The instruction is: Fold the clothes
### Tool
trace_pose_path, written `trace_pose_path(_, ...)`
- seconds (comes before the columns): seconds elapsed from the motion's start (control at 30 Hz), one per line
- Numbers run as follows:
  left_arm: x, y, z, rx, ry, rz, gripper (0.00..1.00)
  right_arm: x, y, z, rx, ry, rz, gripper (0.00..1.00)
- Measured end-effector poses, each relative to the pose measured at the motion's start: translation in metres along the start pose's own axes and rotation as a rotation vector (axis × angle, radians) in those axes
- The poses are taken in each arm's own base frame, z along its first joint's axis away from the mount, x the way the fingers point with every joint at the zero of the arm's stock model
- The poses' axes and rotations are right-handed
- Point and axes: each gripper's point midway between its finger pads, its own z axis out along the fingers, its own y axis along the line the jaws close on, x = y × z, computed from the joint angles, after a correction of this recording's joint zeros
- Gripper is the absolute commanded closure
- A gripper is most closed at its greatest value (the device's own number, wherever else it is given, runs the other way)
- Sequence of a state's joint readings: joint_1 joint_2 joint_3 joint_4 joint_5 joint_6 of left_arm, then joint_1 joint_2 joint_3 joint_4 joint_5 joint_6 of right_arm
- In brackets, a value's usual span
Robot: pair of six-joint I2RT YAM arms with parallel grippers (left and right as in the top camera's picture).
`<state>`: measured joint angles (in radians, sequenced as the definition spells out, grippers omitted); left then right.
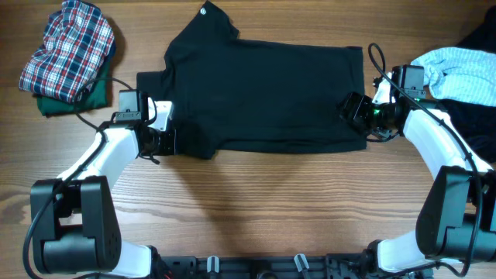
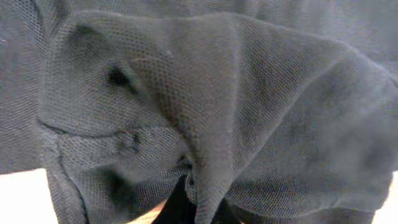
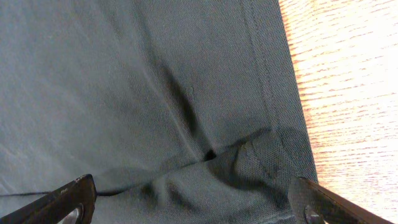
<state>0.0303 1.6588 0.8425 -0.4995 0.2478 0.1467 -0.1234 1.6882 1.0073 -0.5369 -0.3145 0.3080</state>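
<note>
Black T-shirt [image 1: 263, 93] spread flat at mid counter [image 1: 256, 201], long axis running left to right, collar end at the far left, hem at the right.

Left gripper [image 1: 165, 139] at the shirt's near left corner, by the sleeve. Clenched tight on the black T-shirt: left wrist view filled with mesh fabric rucked into a ridge and drawn down into the pinch at the bottom edge. Fingers themselves almost wholly buried in cloth, only a dark sliver showing.

Right gripper [image 1: 355, 108] at the near right corner, over the hem. Released, jaws spread wide, 1 tip on either side of a small pucker at the hem corner, fabric below and between them. No contact made out; counter wood just to the right of the hem.

Key relation: 2 near corners, 1 per arm, shirt lying away to the far side of both. Looks like a sleeve fold, near left sleeve carried in over the shirt.

Elsewhere: plaid garment [image 1: 68, 48] bunched on a green garment [image 1: 74, 97] at far left; light blue garment [image 1: 457, 74] over a dark garment [image 1: 474, 116] at far right, both cut off by the frame edge.

Hard to tell: how many layers the left pinch holds; white logo shows only as a speck at the far sleeve's end.
</note>
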Motion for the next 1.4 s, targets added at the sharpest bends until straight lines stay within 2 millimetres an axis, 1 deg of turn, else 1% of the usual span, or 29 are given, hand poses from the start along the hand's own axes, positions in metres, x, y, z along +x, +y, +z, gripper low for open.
trace_pose_path(0.07, -0.001, -0.008, -0.002, 0.026, 0.007, -0.001, 0.96, 0.000, 0.000, 0.000, 0.000, 0.000, 0.000, 0.01)
trace_pose_path(0.13, -0.007, -0.018, -0.005, 0.048, 0.006, 0.010, 0.96, 0.000, 0.000, 0.000, 0.000, 0.000, 0.000, 0.01)
trace_pose_path(0.2, -0.019, -0.030, -0.011, 0.069, -0.008, 0.032, 0.96, 0.000, 0.000, 0.000, 0.000, 0.000, 0.000, 0.00)
trace_pose_path(0.3, -0.041, -0.049, -0.021, 0.092, -0.051, 0.077, 0.96, 0.000, 0.000, 0.000, 0.000, 0.000, 0.000, 0.01)
trace_pose_path(0.37, -0.054, -0.058, -0.028, 0.103, -0.081, 0.101, 0.96, 0.000, 0.000, 0.000, 0.000, 0.000, 0.000, 0.01)
trace_pose_path(0.43, -0.064, -0.064, -0.033, 0.110, -0.104, 0.116, 0.96, 0.000, 0.000, 0.000, 0.000, 0.000, 0.000, 0.00)
trace_pose_path(0.47, -0.067, -0.064, -0.035, 0.110, -0.113, 0.118, 0.96, 0.000, 0.000, 0.000, 0.000, 0.000, 0.000, 0.01)
trace_pose_path(0.63, -0.067, -0.058, -0.036, 0.105, -0.110, 0.085, 0.96, 0.000, 0.000, 0.000, 0.000, 0.000, 0.000, 0.01)
trace_pose_path(0.67, -0.068, -0.051, -0.037, 0.100, -0.114, 0.045, 0.96, 0.000, 0.000, 0.000, 0.000, 0.001, 0.000, 0.00)
trace_pose_path(0.73, -0.068, -0.046, -0.038, 0.096, -0.114, 0.016, 0.96, 0.000, 0.000, 0.000, 0.000, 0.001, 0.000, 0.00)
trace_pose_path(0.83, -0.058, -0.038, -0.039, 0.089, -0.074, -0.033, 0.96, 0.000, 0.000, 0.000, 0.000, 0.001, 0.000, 0.00)
trace_pose_path(0.93, -0.038, -0.032, -0.039, 0.082, 0.008, -0.088, 0.96, 0.000, 0.000, 0.000, 0.000, 0.001, 0.000, 0.00)
trace_pose_path(1.03, -0.028, -0.033, -0.040, 0.083, 0.051, -0.126, 0.96, 0.000, 0.000, 0.000, 0.000, 0.001, 0.000, 0.01)
trace_pose_path(1.1, -0.025, -0.037, -0.042, 0.099, 0.060, -0.150, 0.96, 0.000, 0.000, 0.000, 0.000, 0.001, 0.000, 0.01)
trace_pose_path(1.2, -0.031, -0.046, -0.051, 0.144, 0.030, -0.162, 0.96, 0.000, 0.000, 0.000, 0.000, 0.001, 0.000, 0.00)
trace_pose_path(1.3, -0.048, -0.056, -0.067, 0.195, -0.059, -0.178, 0.96, 0.000, 0.000, 0.000, -0.002, 0.002, 0.000, 0.01)
trace_pose_path(1.33, -0.059, -0.060, -0.074, 0.214, -0.108, -0.186, 0.96, 0.001, 0.001, 0.000, -0.007, 0.003, 0.000, 0.01)
trace_pose_path(1.4, -0.073, -0.062, -0.079, 0.232, -0.168, -0.195, 0.96, 0.001, 0.002, 0.000, -0.014, 0.005, 0.000, 0.01)
